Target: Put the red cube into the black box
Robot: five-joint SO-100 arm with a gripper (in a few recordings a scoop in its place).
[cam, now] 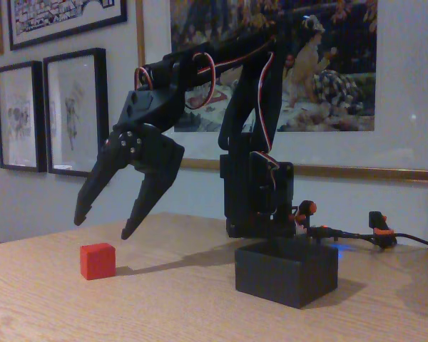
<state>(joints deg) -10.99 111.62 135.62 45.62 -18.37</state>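
The red cube (98, 261) rests on the wooden table at the left in the fixed view. My black gripper (102, 224) hangs just above it, tilted downward to the left, open, with nothing between its fingers. Its two fingertips straddle the air a short way over the cube without touching it. The black box (285, 272) sits to the right on the table, in front of the arm's base, its open top facing up. The inside of the box is hidden from this low angle.
The arm's black base (257, 196) stands right behind the box. Orange-red clips and a cable (381, 231) lie at the back right of the wooden table (164, 306). Framed pictures hang on the wall behind.
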